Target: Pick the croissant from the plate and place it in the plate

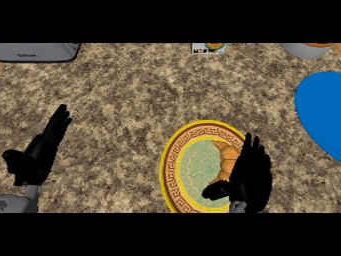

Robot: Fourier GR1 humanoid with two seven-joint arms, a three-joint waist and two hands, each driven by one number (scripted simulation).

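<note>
Golden-brown curved croissant (228,156) lies on the round yellow-rimmed plate with a Greek-key border and pale green centre (174,165), right half of it. Right robot hand (250,172) sits over the plate's right edge, fingers straight and pointing up, thumb out left, partly covering the croissant, not curled round it. Left robot hand (40,152) rests open at lower left on the speckled brown stone counter (129,90). Plain blue round plate (332,117) at right edge, nothing on it visible.
</note>
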